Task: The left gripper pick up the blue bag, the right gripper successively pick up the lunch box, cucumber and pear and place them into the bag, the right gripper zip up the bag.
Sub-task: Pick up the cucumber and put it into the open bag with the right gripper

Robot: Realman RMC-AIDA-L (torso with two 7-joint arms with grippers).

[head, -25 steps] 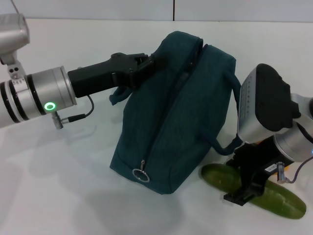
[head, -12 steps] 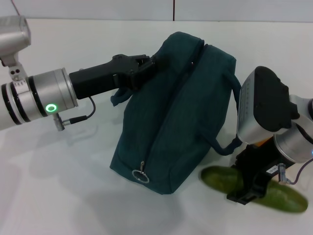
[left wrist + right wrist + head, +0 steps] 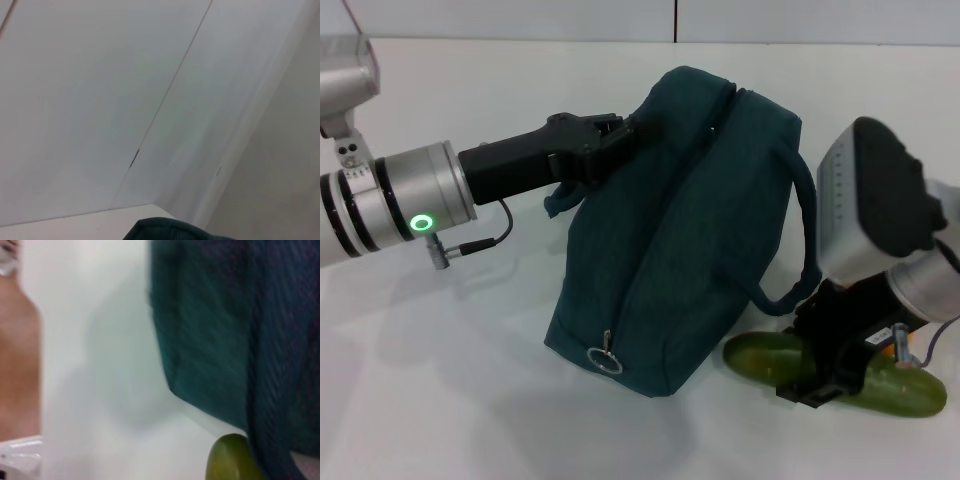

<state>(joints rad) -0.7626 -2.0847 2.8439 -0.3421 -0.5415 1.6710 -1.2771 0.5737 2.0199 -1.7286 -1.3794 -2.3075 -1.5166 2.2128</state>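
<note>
The blue bag [image 3: 690, 230] stands on the white table, its zipper ring pull [image 3: 607, 358] at the near end. My left gripper [image 3: 618, 135] is shut on the fabric at the bag's upper left edge. The cucumber [image 3: 760, 358] lies right of the bag's near corner. My right gripper [image 3: 820, 385] is down over the cucumber's middle and shut on it. The right wrist view shows the bag [image 3: 215, 330] and one cucumber end [image 3: 230, 460]. A sliver of the bag [image 3: 170, 231] shows in the left wrist view. The lunch box is out of view. Only an orange sliver of the pear [image 3: 894, 343] shows behind my right wrist.
The bag's rope handle [image 3: 808, 240] hangs down its right side, close to my right arm. The white table [image 3: 450, 380] stretches to the left and front of the bag. A pale wall stands behind.
The cucumber has turned flatter, with its right end nearer the bag side, moving with my right gripper. The right wrist has risen slightly. The left gripper and bag have barely moved.
</note>
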